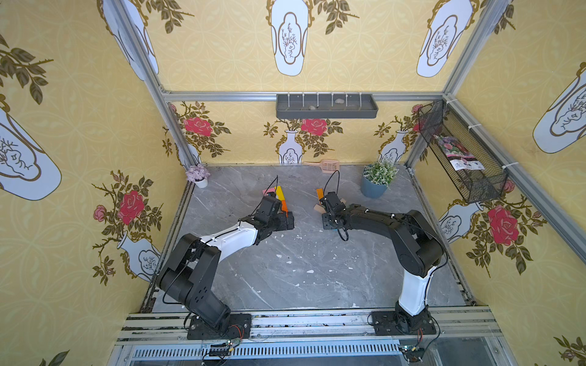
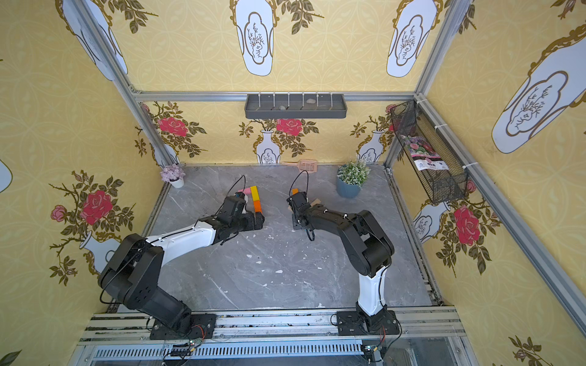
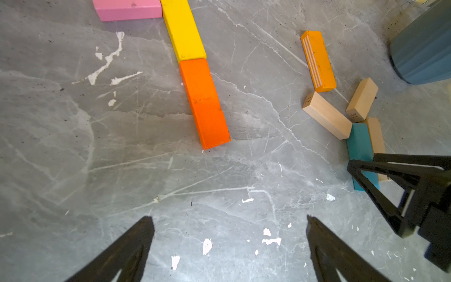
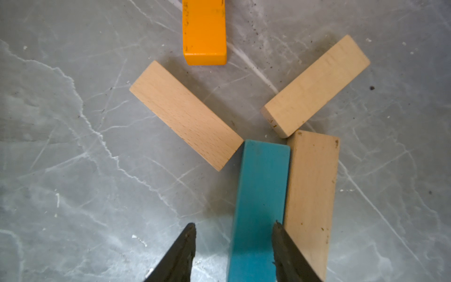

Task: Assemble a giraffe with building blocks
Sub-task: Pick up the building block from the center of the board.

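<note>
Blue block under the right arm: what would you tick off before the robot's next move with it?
1. The right tool straddles the blue block: ok.
2. Tool closed on the block: not ok, floor shows between one finger and the block.
3. Room for the other finger: not ok, a tan block lies flush against that side.
4. Neck ready to receive it: ok, the pink block, yellow block and orange block are joined up.
5. The left tool is open and empty: ok.
</note>
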Motion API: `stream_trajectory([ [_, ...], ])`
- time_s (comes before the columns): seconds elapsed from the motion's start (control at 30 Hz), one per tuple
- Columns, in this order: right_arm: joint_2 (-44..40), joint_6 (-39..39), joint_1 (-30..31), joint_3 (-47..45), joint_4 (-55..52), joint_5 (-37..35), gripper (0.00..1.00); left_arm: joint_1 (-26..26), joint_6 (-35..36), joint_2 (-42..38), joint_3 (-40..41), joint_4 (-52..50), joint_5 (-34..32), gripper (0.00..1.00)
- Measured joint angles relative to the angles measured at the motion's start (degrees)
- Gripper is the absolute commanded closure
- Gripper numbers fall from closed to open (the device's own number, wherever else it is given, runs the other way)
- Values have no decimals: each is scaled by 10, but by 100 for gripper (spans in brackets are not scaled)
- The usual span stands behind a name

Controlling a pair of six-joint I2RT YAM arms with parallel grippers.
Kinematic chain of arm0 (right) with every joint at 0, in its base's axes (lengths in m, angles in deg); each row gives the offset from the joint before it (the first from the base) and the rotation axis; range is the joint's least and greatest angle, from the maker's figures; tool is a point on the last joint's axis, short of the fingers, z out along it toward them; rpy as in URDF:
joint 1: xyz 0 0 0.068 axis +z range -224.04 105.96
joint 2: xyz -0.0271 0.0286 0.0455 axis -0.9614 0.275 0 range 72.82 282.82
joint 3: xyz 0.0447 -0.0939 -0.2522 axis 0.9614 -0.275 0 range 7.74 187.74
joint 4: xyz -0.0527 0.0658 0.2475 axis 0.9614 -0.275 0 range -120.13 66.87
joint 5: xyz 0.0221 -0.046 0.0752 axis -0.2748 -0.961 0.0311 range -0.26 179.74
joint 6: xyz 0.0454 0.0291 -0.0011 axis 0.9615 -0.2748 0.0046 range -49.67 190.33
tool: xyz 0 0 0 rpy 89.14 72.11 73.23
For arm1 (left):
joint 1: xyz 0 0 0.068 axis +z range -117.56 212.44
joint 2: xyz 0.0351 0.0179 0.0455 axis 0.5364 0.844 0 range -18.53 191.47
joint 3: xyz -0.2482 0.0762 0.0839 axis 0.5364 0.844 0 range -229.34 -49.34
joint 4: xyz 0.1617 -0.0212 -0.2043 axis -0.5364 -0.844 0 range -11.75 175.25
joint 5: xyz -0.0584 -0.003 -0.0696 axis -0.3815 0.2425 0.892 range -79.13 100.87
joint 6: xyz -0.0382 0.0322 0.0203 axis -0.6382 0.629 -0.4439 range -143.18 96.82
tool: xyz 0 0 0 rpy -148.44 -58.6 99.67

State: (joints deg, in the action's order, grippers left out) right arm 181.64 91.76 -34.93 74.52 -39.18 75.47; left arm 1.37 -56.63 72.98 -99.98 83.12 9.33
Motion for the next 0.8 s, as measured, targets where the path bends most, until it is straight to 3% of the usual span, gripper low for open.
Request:
stream_trajectory([
  [0.63, 1, 10, -4, -16, -9, -12, 47, 0, 1, -4, 0, 0, -2, 1],
  [0.7, 3, 11, -2, -16, -5, -11, 51, 0, 2, -4, 0, 0, -2, 1],
  [0.8, 6, 13, 0, -14, -2, -9, 65, 0, 2, -4, 0, 0, -3, 1],
])
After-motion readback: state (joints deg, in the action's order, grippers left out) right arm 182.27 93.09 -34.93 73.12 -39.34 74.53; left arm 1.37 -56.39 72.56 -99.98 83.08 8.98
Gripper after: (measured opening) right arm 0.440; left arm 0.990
